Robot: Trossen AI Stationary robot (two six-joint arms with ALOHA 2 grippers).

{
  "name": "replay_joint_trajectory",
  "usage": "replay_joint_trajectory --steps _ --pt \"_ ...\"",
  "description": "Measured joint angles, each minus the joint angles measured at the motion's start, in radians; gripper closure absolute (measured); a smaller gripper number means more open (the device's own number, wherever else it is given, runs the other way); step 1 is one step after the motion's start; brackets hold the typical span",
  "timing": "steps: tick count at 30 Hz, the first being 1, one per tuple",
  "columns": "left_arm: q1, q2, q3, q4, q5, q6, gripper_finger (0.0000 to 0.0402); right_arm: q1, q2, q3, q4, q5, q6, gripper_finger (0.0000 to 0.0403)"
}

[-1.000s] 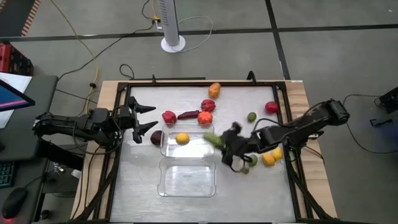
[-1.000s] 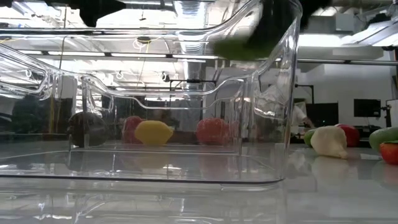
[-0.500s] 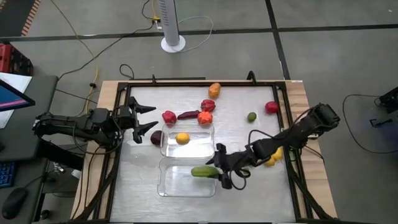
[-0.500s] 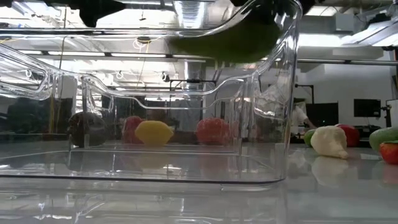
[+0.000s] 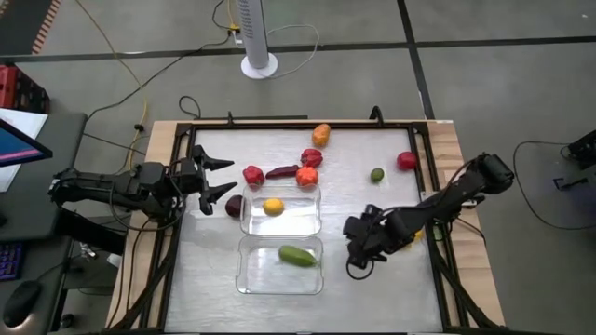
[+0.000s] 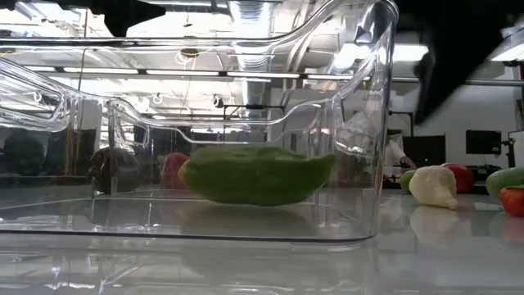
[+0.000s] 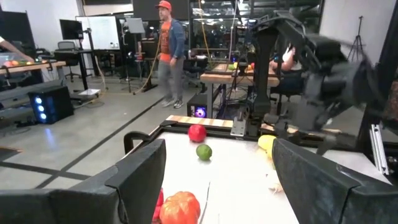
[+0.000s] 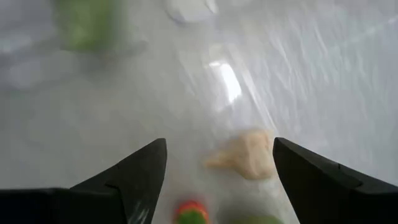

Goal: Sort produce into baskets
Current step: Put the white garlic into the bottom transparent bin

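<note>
Bare tabletop (image 5: 372,209) around the spread, empty right hand (image 5: 354,249), beside near basket (image 5: 251,279) holding green vegetable (image 5: 296,255).

Green cucumber (image 6: 255,174) lying flat inside near clear tub (image 6: 360,123); pale garlic bulb (image 6: 432,187) outside, on table at right.

The right arm reaches in from the counter's right edge, its pincer (image 5: 357,249) spread wide and empty. The left arm waits at the left edge, its pincer (image 5: 222,177) also splayed open.
</note>
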Motion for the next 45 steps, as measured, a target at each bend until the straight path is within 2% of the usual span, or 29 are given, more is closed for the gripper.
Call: replay_joint_trajectory --steps 9,13,17,38,45 --pt "0.000 0.002 0.000 0.000 0.000 -0.015 0.0121 0.014 0.001 -0.243 0.261 0.025 0.091 0.0083" --pt "0.000 0.002 0.000 -0.002 0.000 -0.030 0.0121 0.015 0.001 -0.298 0.264 0.083 0.133 0.0083" --pt "0.000 0.002 0.000 -0.004 0.000 -0.030 0.0121 0.023 0.001 -0.306 0.296 0.106 0.126 0.0090" --pt "0.000 0.002 0.000 -0.017 0.000 -0.022 0.0121 -0.015 0.030 -0.321 0.465 0.124 -0.175 0.0099" --pt "0.000 0.002 0.000 -0.022 0.000 -0.022 0.0121 -0.016 0.038 -0.358 0.498 0.096 -0.174 0.0140"
